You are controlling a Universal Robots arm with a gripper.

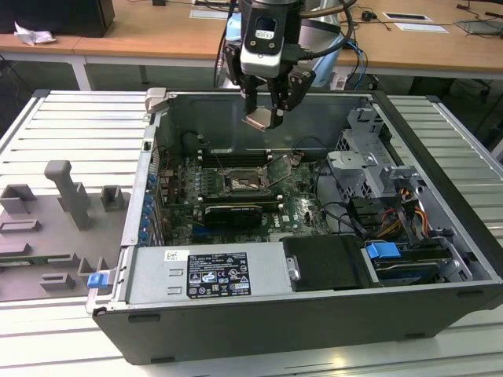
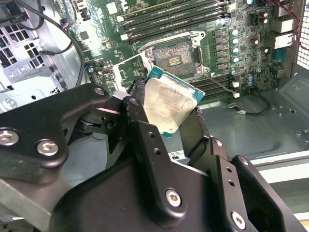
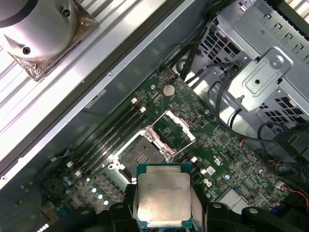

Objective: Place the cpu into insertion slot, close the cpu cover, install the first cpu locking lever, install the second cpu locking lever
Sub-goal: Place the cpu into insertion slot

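Gripper (image 1: 265,116) hangs above the open computer case (image 1: 440,236), its two black fingers clamped on the edges of the cpu (image 3: 163,195). The chip is well clear of the board, dull metal top turned toward the wrist cameras, and in the second wrist view it sits a little tilted between the fingers.

Below it on the green board (image 3: 227,159) lies the slot (image 3: 140,154), bare, with its dark contact field showing. The cover (image 3: 176,128) is swung up and back on the edge of the slot toward the drive cage, so the way down looks free. A thin wire lever (image 2: 219,83) runs out slantwise from one corner of the slot, which I take to be unlatched. Just beyond are the long black memory slots (image 3: 111,140).

So the first step is in hand: the chip is carried but not yet seated, and the cover and both levers are not yet done. As I judge it, setting it down calls for squaring the chip with the slot's edges, levelling it, and lowering it straight with no sliding over the contacts, keeping the fingers off the raised cover.

Further out, the case rests on a ribbed grey counter (image 1: 71,110), with grey holders (image 1: 71,196) at the exterior view's left.
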